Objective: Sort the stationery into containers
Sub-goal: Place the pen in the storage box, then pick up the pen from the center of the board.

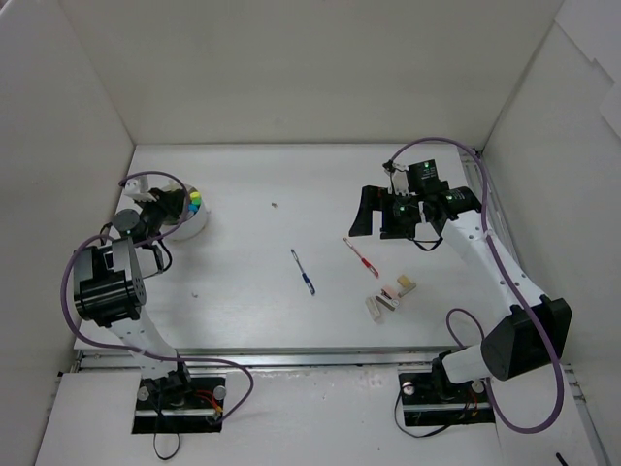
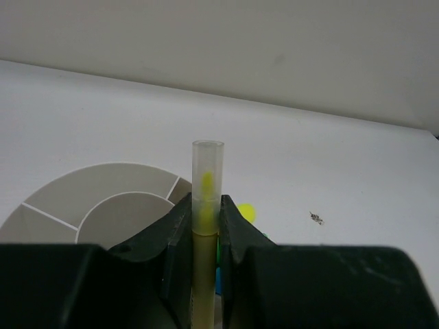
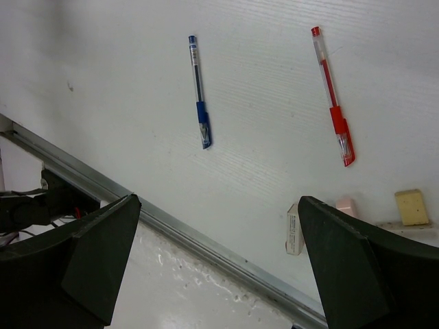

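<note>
My two arms, the left arm [image 1: 112, 282] and the right arm [image 1: 495, 267], are made of white links with bulky black joint housings. A thin purple cable [image 1: 68, 291] goes in loose loops along each of them. Each arm is fixed on a black base plate [image 1: 446, 400] with silver screw heads. At the left plate I see some small red and yellow wires [image 1: 206, 405]. Behind my right hand [image 3: 218, 205] a few small green lights [image 1: 424, 175] are shining. The fingers [image 3: 103, 253] are matt black, broad and wedge-shaped. Those of my left hand [image 2: 206, 216] have a slight gloss on their edges.
</note>
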Motion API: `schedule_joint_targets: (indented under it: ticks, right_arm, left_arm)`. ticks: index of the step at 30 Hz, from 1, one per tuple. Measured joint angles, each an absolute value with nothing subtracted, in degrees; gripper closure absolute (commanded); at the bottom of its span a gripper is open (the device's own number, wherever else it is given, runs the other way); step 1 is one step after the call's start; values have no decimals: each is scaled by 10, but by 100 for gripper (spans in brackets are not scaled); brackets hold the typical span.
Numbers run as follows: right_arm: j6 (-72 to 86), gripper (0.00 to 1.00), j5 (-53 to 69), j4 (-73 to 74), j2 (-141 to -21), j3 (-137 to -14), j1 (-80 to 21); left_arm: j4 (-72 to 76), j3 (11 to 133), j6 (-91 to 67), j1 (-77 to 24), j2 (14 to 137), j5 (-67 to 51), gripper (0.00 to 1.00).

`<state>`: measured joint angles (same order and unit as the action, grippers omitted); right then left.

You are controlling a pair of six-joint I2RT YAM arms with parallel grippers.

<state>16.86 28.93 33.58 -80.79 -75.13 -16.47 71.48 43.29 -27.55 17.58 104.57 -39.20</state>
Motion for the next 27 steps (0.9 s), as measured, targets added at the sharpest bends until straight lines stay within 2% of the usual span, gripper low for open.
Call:
schedule_joint_targets:
  ticks: [1, 3, 4, 15, 22, 24, 27]
  right_arm:
    - [168, 2, 289, 336, -808, -751, -165]
    - [167, 2, 289, 336, -808, -751, -165]
    - [166, 2, 290, 336, -808, -751, -165]
    - [166, 2, 294, 336, -792, -750, -165]
    - [166, 2, 293, 335, -768, -736, -165]
    - [167, 2, 287, 334, -761, -730, -165]
    - [179, 2, 265, 332, -752, -719, -164]
  left_arm:
    - [715, 432, -275, 176, 1045, -392, 74]
    - [716, 426, -270, 176, 1039, -390, 9]
    - [715, 422, -269, 176, 1035, -389, 1]
    - [717, 395, -275, 176, 964, -391, 1]
    - [696, 388, -263, 176, 801, -392, 1]
    - [622, 411, -241, 170, 741, -375, 1]
    - [353, 564, -197, 124, 690, -251, 1]
